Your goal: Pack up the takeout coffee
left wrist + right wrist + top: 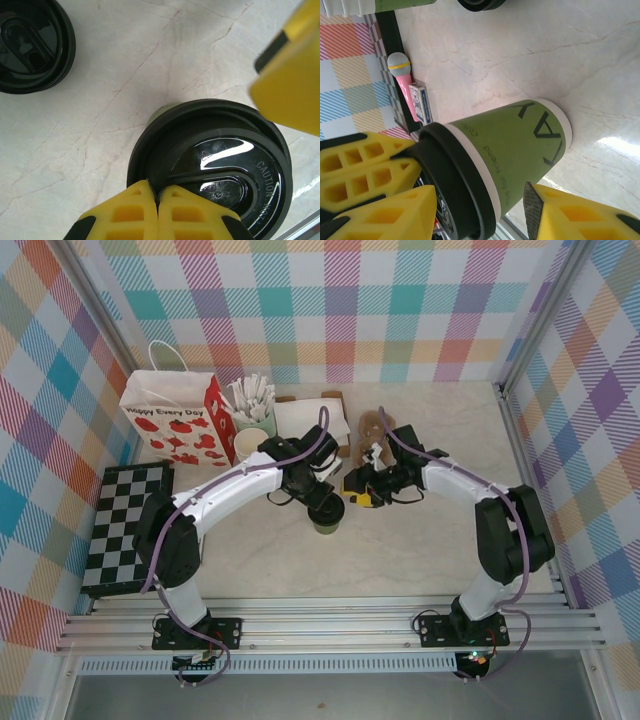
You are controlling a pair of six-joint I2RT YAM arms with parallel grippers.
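The takeout coffee [520, 140] is standing upright on the tabletop [125, 75], well apart from the paper bag [175, 420]. The left end effector [157, 192], clenched with its fingertips together, is pressing on the black lid [220, 170], likely to seat it. The right end effector [480, 192] is hovering released, beside the coffee's lid.

Lidded green cup [520, 145] just past spread fingers [580, 220] of right end effector [470, 212]; pink microphone [402, 82] beyond.
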